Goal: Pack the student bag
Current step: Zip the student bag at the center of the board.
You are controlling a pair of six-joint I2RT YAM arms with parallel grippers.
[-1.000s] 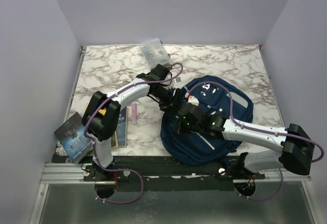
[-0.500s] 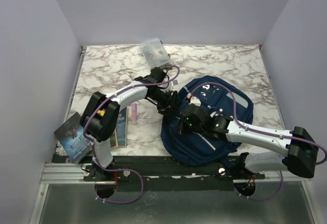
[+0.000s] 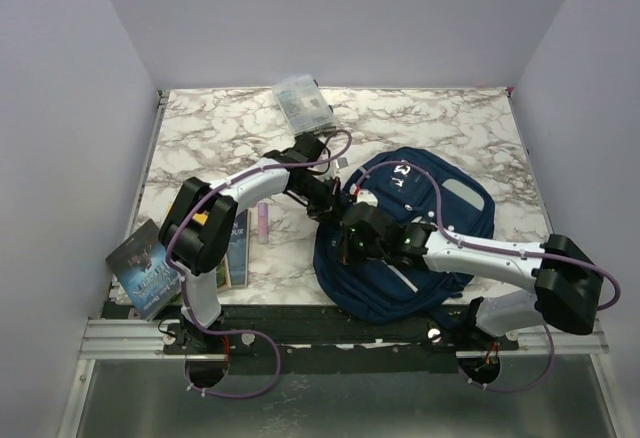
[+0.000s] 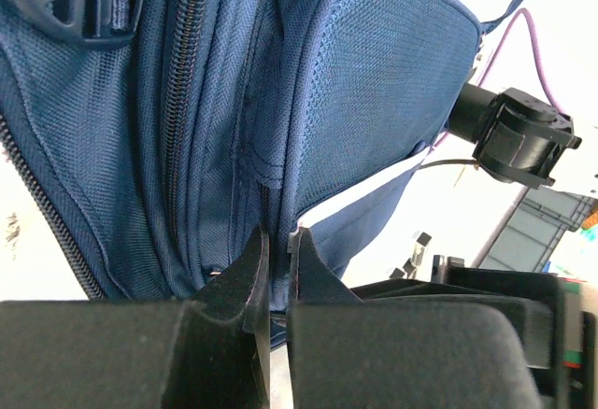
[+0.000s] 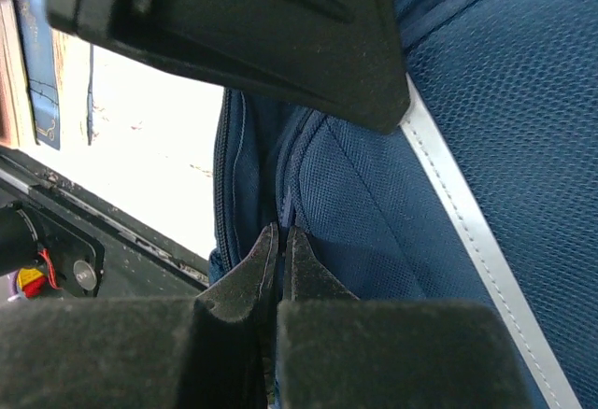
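One student bag (image 3: pixel 470 220): navy, lying flat on the marble table (image 3: pixel 200 138), near its front edge and right of centre.
Bag's zips: those in the left wrist view look closed; no open mouth shows from above.
Left gripper (image 4: pixel 278 241): clenched on a seam beside the front pocket at the bag's left edge; a speck of white at the tips may be a zipper tab.
Right gripper (image 5: pixel 281 233): pinched tight on a fold of the bag's fabric, lower on the same left side.
Clear pouch (image 3: pixel 303 103): at the far edge, well apart from the bag.
Pink stick (image 3: pixel 263 221): on the table left of the bag.
Books (image 3: pixel 150 268): at the near left corner.
Progress: judged barely begun; the bag needs opening, and every item lies outside it.
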